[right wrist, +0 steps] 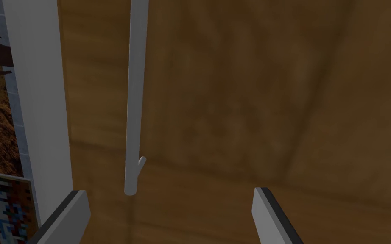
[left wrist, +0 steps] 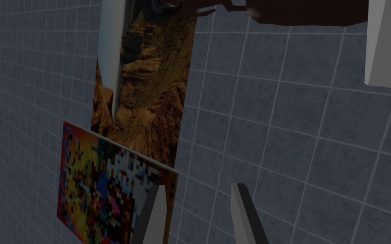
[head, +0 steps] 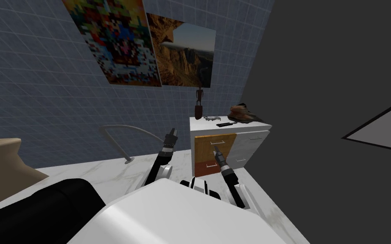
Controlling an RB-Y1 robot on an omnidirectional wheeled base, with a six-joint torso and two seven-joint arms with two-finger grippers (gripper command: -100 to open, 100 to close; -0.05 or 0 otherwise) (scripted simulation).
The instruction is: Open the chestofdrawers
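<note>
Against the blue-grey tiled wall (head: 42, 84), in the head view, stands the white chest of drawers (head: 255, 147), ahead of me and a little to the right. Its upper orange-brown wooden drawer front (head: 227, 149) carries a thin light grey bar handle (head: 218, 141), and a darker reddish drawer front (head: 202, 168) sits below it. The right gripper (head: 213, 149) hovers at the upper front, just under the handle. The left gripper (head: 173, 134) hangs well to the left of the chest, apart from it.

Left wrist view: the left arm's two grey fingers (left wrist: 155, 216) stand parted with nothing between them.

Right wrist view: the right arm's fingers (right wrist: 65, 216) are spread wide and hold nothing. The bar handle runs away from them across the wooden front. Its near end lies just ahead of the gap, closer to one finger than the other and not yet enclosed. A white frame edge (right wrist: 37, 106) of the chest borders the front beside it.

The drawer is probably rigid and will slide straight out, with some resistance at the start. The bar looks thin and smooth, so a light pinch could slip. I would take it farther along, near its middle, with the fingers closing across it. A hold at the very end would likely skew the drawer.
</note>
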